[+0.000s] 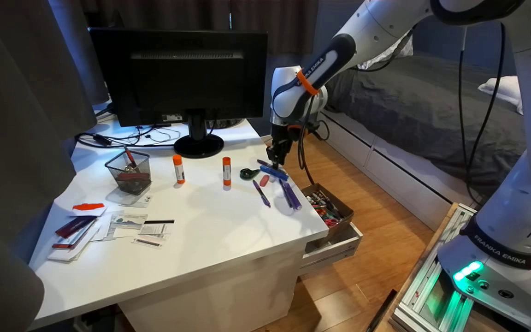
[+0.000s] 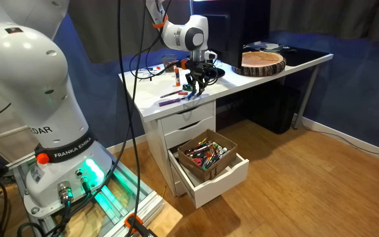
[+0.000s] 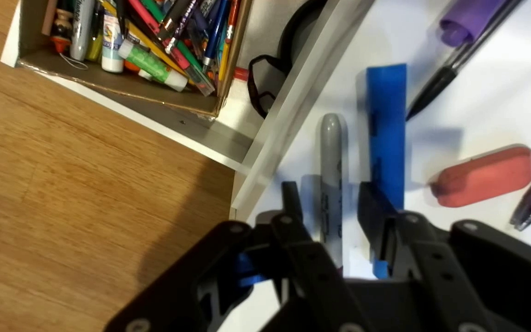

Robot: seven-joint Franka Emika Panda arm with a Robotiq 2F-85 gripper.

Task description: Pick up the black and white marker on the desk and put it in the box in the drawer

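Only the wrist view clearly shows the pincer point(image 3: 328, 188) straddling 1 marker point(image 3: 331, 177).

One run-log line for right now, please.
tool: open, astride gray marker in wrist view | gray marker: on desk, not yet grasped | box: in open drawer

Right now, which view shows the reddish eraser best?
The wrist view: the reddish eraser is largest there, uncovered, its whole outline and darker end showing. Both exterior views also show it on the desk, but only as a small patch.
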